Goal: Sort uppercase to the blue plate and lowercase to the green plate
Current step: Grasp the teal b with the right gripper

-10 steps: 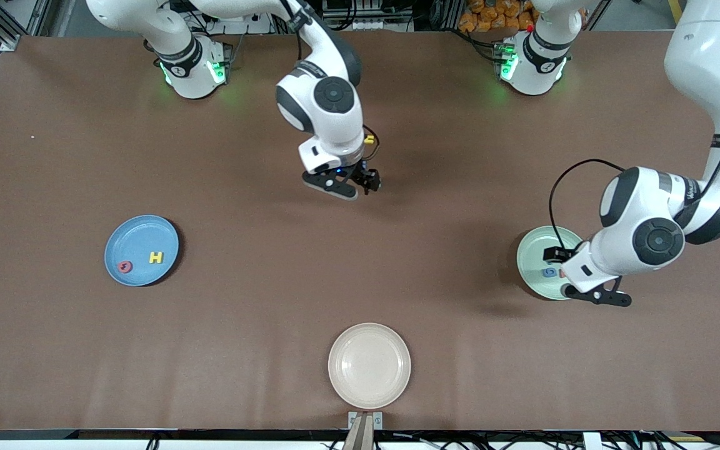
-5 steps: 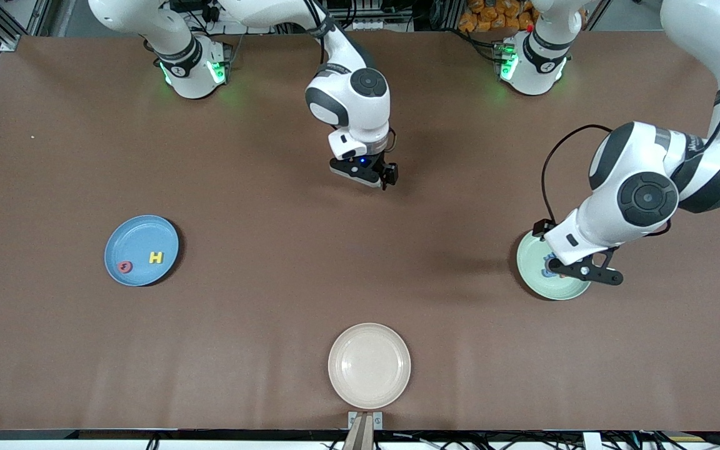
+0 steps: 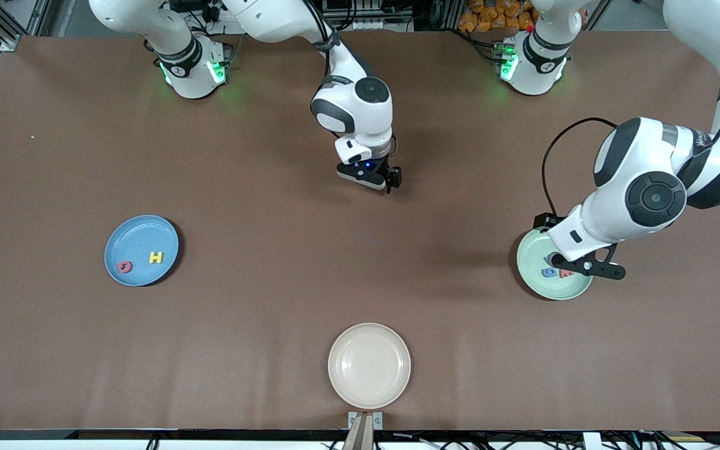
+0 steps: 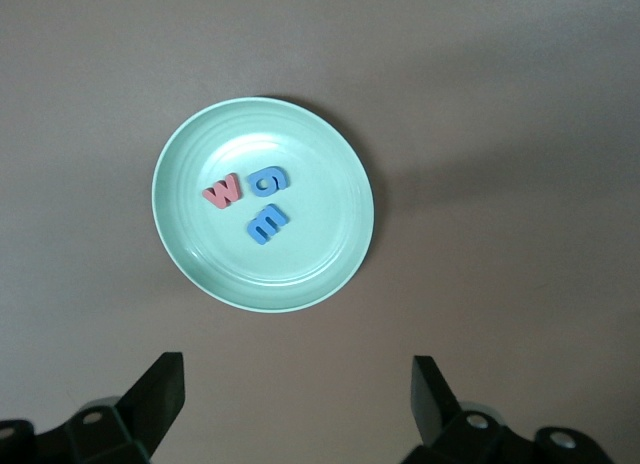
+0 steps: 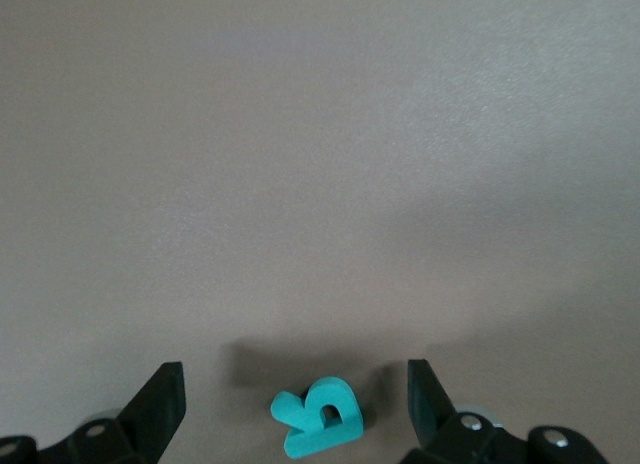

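Right hand (image 5: 295,409), spread wide, straddles the teal-green foam R (image 5: 318,417), unseen from the front. Left hand (image 4: 298,399), wide and empty, hangs over the pale mint-green plate (image 4: 340,244).

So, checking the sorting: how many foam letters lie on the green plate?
3 on the green plate: a red w, a blue g and a blue e, clustered near its middle. The left wrist view hides none.

The left arm's white wrist covers part of the round pale mint-green plate (image 3: 541,284) and the small foam letters on it. The teal-green foam letter R (image 5: 320,420) sits between the right gripper's fingers (image 5: 160,404), whose bases the picture's edge cuts off.
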`<state>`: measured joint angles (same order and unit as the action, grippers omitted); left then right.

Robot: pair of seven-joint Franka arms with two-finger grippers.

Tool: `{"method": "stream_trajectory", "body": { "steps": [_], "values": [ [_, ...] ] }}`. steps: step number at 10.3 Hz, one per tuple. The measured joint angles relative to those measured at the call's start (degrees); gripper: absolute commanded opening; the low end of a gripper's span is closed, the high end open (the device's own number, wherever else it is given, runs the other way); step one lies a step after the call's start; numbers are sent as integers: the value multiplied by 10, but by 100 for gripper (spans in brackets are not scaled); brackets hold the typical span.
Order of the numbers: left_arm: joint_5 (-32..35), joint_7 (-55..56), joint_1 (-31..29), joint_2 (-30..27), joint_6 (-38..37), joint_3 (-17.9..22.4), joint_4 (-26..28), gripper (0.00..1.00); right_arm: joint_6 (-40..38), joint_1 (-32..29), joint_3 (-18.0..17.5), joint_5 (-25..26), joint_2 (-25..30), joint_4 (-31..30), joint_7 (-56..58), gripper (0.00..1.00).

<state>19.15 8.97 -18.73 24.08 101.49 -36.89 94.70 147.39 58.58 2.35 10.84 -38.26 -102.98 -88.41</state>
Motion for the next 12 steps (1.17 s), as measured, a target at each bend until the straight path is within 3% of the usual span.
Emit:
{"method": "stream_trajectory", "body": {
  "steps": [6, 12],
  "values": [
    [-1, 0, -6, 0, -1, 0, 3, 100, 22, 1, -7, 7, -15, 0, 20, 83],
    [-1, 0, -7, 1, -1, 1, 6, 100, 18, 1, -10, 7, -14, 1, 46, 64]
  ]
}}
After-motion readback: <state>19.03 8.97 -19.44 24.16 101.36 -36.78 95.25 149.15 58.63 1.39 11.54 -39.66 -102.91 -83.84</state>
